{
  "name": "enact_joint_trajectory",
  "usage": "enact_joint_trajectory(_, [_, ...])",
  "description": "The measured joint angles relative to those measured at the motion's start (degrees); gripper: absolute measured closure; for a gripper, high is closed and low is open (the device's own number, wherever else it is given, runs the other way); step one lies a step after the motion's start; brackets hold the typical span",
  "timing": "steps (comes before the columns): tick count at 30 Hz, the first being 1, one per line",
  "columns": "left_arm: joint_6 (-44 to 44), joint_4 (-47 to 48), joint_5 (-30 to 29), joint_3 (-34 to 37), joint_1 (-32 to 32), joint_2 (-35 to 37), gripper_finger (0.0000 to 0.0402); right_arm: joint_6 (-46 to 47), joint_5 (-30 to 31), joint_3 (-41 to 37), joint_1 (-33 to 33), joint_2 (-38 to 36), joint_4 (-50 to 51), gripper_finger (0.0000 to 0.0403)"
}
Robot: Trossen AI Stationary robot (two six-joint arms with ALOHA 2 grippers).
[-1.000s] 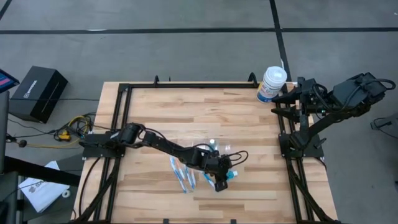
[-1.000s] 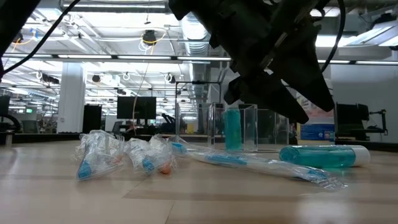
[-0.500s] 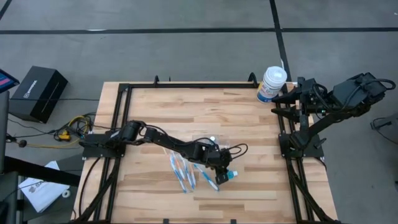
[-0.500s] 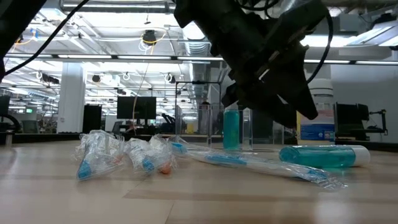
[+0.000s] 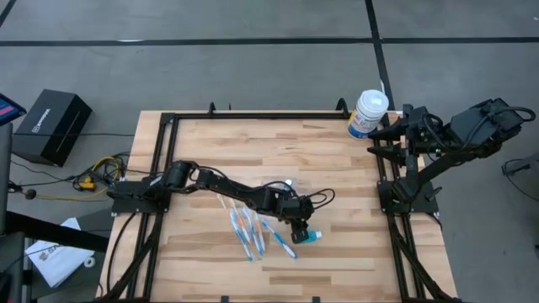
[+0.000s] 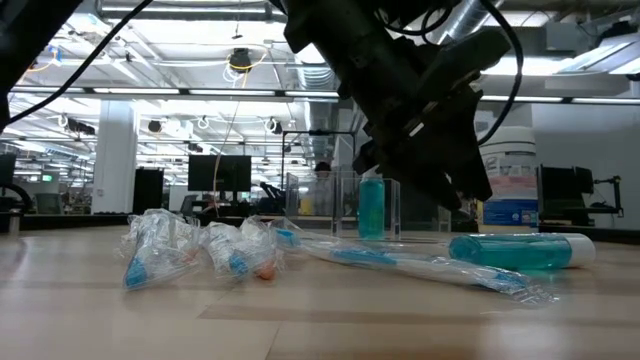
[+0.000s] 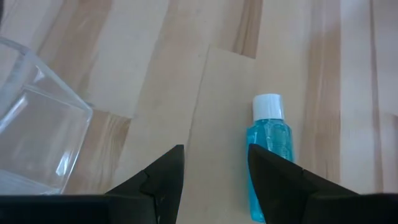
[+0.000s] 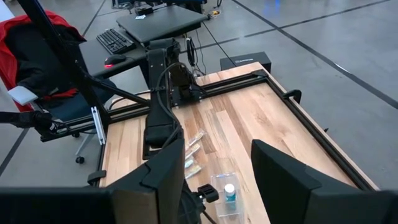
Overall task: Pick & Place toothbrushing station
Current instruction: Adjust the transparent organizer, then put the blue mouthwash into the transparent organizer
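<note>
A: Left gripper (image 5: pixel 301 227)?
B: Fingers parted, grasping nothing, poised above blue mouthwash bottle (image 7: pixel 269 149).
A: Toothbrushing station (image 7: pixel 34 134)?
B: Resting on table (image 5: pixel 337 168), just beside left gripper.
A: Right gripper (image 5: pixel 376 133)?
B: Fingers spread, empty, parked near white canister (image 5: pixel 367 113).

An industrial robotics lab: beyond the wooden worktop (image 5: pixel 278 143) lie bare grey concrete floor (image 5: pixel 253 67), monitors (image 6: pixel 218 172) under exposed ceiling ducts (image 6: pixel 312 50), and a mouse (image 8: pixel 163 20) beside a keyboard (image 8: pixel 121 40).
</note>
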State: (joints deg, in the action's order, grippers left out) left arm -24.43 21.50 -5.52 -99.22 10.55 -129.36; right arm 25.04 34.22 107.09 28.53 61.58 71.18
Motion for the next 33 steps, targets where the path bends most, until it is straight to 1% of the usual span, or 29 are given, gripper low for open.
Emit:
enact_joint_trajectory(4, [-0.01, -0.02, 0.03, 0.00, -0.13, 0.00, 0.0229, 0.00, -0.55, 0.00, 0.00, 0.00, 0.00, 0.0228])
enact_joint_trajectory(8, [-1.35, -0.69, 2.73, 0.04, 0.28, 0.48, 0.0229, 0.02, -1.42, 0.00, 0.00, 0.00, -0.02, 0.0228])
enact_joint_trajectory(13, [-1.53, -2.63, 4.15, -0.04, 2.25, 2.13, 0.0229, -0.05, -1.44, 0.02, 0.00, 0.00, -0.05, 0.0228])
enact_joint_trajectory(18, [-4.33, -1.52, 5.87, -0.04, 4.72, 2.82, 0.0229, -0.17, -1.44, 0.02, 0.00, 0.00, -0.24, 0.0228])
enact_joint_trajectory(22, [-4.71, 0.09, 3.02, -0.02, 6.09, 2.82, 0.0229, -0.17, -1.44, 0.02, 0.00, 0.00, -0.28, 0.0228])
enact_joint_trajectory(26, [-4.70, 0.18, 1.56, -0.02, 5.51, 2.82, 0.0229, -0.17, -1.44, 0.02, 0.00, 0.00, -0.53, 0.0228])
enact_joint_trajectory(30, [-4.68, 0.50, 1.47, -0.03, 4.61, 1.62, 0.0229, -0.17, -1.83, 0.02, 0.00, 0.35, -1.19, 0.0228])
enact_joint_trajectory(33, [-4.66, 0.73, 3.13, 0.07, 4.61, 0.73, 0.0229, -0.17, -3.04, 0.07, 0.00, 0.63, -1.66, 0.0228])
